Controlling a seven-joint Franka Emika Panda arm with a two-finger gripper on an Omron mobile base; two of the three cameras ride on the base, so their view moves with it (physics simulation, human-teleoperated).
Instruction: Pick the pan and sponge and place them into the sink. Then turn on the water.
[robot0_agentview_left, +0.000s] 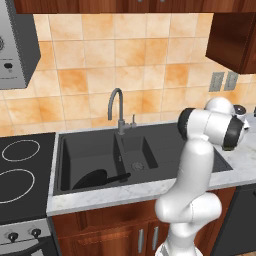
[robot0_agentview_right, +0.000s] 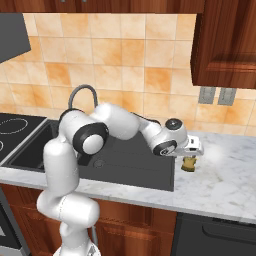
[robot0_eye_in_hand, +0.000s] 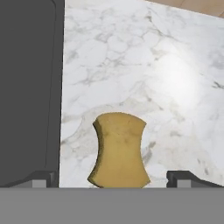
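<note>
The pan (robot0_agentview_left: 93, 178) lay inside the large basin of the sink (robot0_agentview_left: 170, 145), its long handle pointing toward the divider between the 2 basins. The grey gooseneck faucet (robot0_agentview_left: 117, 107) stood behind that divider. The sponge (robot0_eye_in_hand: 119, 151) rested on the marble counter (robot0_eye_in_hand: 144, 65) just beside the sink's right edge, apart from the pan. The gripper (robot0_eye_in_hand: 113, 178) hung directly over the sponge with its jaws spread wide, 1 fingertip (robot0_eye_in_hand: 43, 178) at each side of the block and neither touching it. In the right base view, the sponge (robot0_agentview_right: 189, 163) showed just below the hand.
</note>
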